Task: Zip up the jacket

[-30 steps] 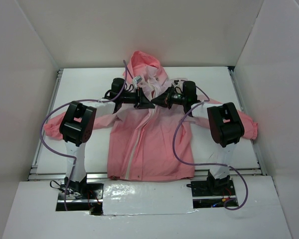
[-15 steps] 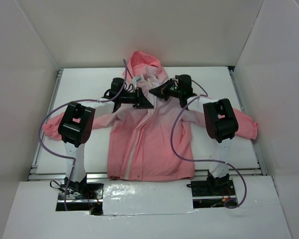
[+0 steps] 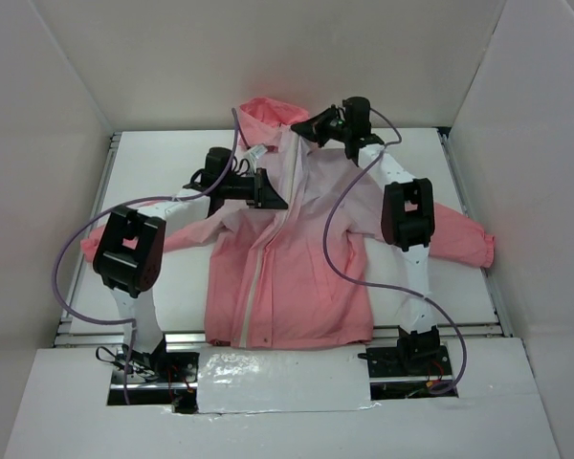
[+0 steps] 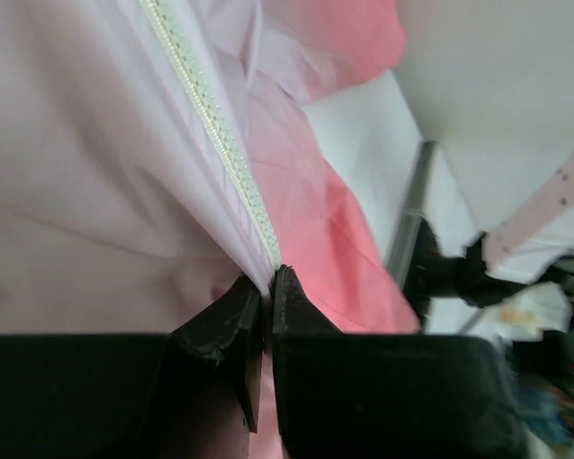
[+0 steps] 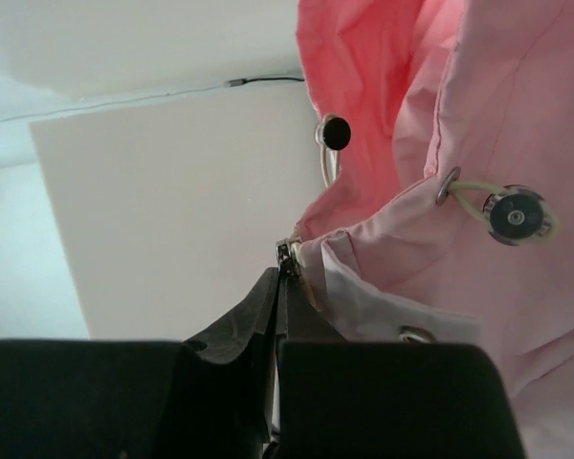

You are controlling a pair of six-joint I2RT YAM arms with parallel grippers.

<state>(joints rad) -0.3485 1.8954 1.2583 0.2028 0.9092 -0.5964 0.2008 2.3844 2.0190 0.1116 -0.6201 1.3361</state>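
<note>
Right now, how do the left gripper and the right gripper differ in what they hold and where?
The left gripper pinches the zipper tape at chest height; the right gripper pinches the metal zipper pull at the collar. The left gripper sits lower on the front; the right gripper reaches farther, by the hood. Both are shut on the jacket.

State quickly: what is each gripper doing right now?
Left gripper: closed on the jacket beside its zipper.
Right gripper: closed on the zipper pull.

Bright even light — soft shadows, wrist views blurred close-up.
</note>
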